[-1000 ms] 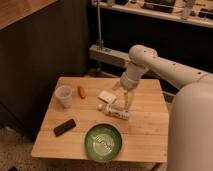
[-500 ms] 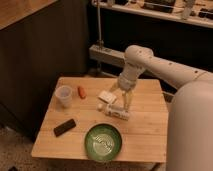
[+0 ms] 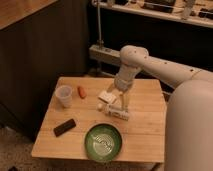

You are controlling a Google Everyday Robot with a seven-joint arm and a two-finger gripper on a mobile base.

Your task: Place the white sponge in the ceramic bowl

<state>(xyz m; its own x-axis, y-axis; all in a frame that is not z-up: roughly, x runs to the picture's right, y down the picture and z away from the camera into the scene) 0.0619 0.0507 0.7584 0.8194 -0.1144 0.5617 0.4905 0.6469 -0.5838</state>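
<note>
The white sponge [image 3: 105,95] lies near the middle of the wooden table [image 3: 145,135], just beside the gripper [image 3: 117,98], which hangs well above the tabletop. The gripper is open. The ceramic bowl [image 3: 104,142] sits apart, by the front edge.

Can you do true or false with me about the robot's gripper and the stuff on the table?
1. The bowl is green with white swirls. True.
2. The sponge is in the bowl. False: it lies on the table, beyond the bowl.
3. The gripper is over the middle of the table, close to the sponge. True.
4. The cup lies on its side. False: it stands upright.
5. The orange thing is inside the cup. False: it lies on the table beside the cup.
</note>
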